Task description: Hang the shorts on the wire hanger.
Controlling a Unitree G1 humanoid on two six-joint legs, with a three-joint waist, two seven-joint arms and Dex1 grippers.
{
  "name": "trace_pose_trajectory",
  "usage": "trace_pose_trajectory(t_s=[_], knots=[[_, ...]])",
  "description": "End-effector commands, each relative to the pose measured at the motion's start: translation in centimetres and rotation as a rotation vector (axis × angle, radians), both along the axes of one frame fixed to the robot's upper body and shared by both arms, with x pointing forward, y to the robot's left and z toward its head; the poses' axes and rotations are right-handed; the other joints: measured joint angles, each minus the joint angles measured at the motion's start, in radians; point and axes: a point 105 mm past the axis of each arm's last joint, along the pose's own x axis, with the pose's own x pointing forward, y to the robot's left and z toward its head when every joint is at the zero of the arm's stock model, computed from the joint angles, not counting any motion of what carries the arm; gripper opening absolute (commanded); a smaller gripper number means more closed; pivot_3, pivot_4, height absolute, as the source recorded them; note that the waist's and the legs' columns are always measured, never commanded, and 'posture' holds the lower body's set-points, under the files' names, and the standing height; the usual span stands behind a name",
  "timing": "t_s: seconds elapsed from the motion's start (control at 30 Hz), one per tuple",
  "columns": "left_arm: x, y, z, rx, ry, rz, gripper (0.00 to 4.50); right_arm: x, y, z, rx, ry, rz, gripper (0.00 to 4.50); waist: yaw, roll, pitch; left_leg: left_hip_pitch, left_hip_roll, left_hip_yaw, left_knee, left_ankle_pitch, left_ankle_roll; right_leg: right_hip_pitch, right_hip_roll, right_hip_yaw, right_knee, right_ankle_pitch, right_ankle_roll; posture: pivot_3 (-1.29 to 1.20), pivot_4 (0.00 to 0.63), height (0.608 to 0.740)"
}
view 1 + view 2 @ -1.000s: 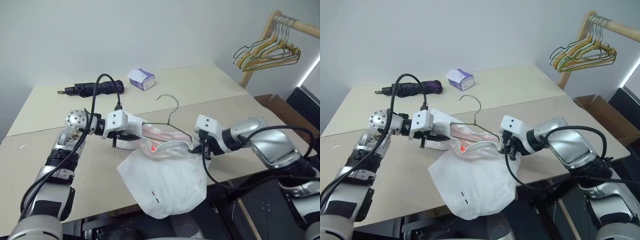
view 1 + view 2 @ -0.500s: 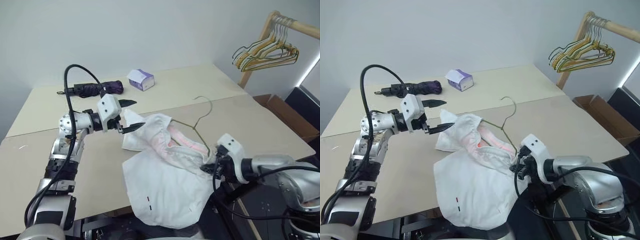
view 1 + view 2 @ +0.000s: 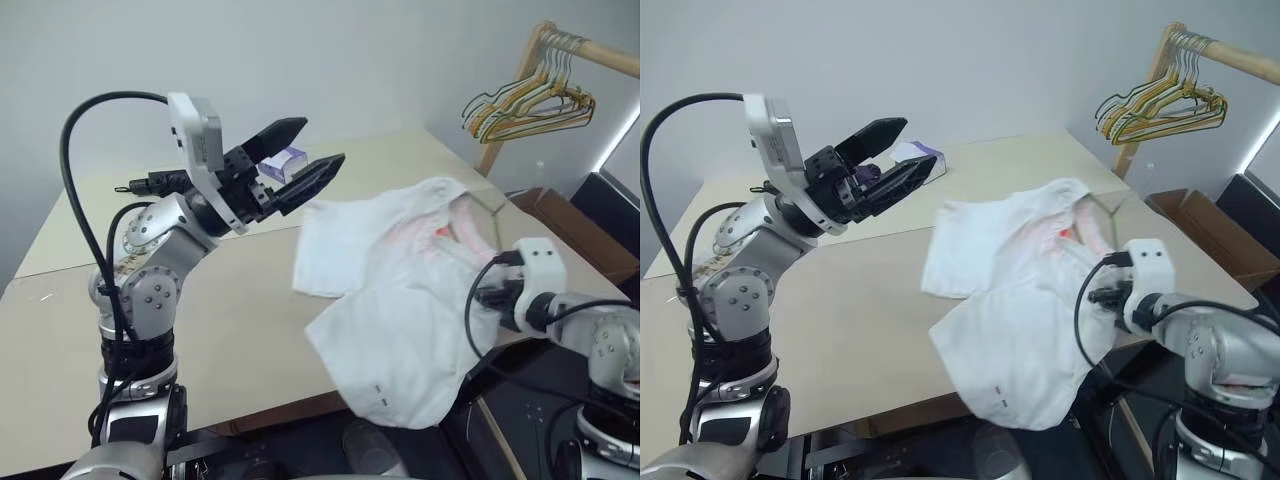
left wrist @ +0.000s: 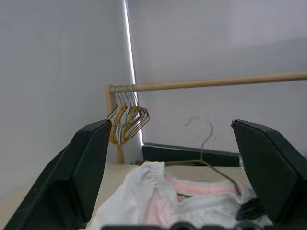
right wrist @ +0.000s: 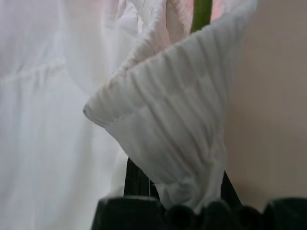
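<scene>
My left gripper [image 3: 303,153] has let go and risen, jaws apart. My right gripper [image 5: 184,189] stays clamped on the shorts [image 3: 400,300] (waistband), dragged toward the table's right edge; wire hanger [image 4: 207,160] remains inside.

A tissue box [image 3: 283,160] sits on the table [image 3: 240,330] just behind the raised left gripper; bunched hangers [image 3: 530,105] hang on a wooden rack [image 3: 590,50] beyond the right one.
</scene>
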Motion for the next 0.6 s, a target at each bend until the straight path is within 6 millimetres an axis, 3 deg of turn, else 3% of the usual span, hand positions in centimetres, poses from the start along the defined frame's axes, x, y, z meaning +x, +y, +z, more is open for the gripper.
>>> trace_pose_trajectory(t_s=[0.03,0.27,0.6], knots=[[-1.2,-0.3,1.8,-0.015,-0.021,-0.046,4.34,0.8,-2.9,2.8,0.000,-0.063,-0.122,0.00,0.000,0.000,0.000,0.000,0.000,0.000,0.000,0.000,0.000,0.000,0.000,0.000,-0.001,0.000,0.000,-0.45,0.000,0.740],[-1.2,-1.4,1.8,0.034,-0.021,-0.054,4.34,2.8,-7.5,7.9,0.092,-0.150,-0.385,0.00,-0.011,0.002,-0.001,0.001,0.000,0.012,0.000,0.000,0.000,0.001,0.000,0.001,-0.001,0.000,-0.001,-0.46,0.000,0.740],[-0.8,-1.8,1.5,0.065,-0.044,-0.038,4.34,3.2,-10.4,13.6,0.124,-0.198,-0.566,0.00,-0.026,0.002,-0.001,0.001,0.001,0.017,0.000,-0.001,0.001,0.004,0.000,0.001,-0.007,0.000,-0.001,-0.46,0.000,0.740]])
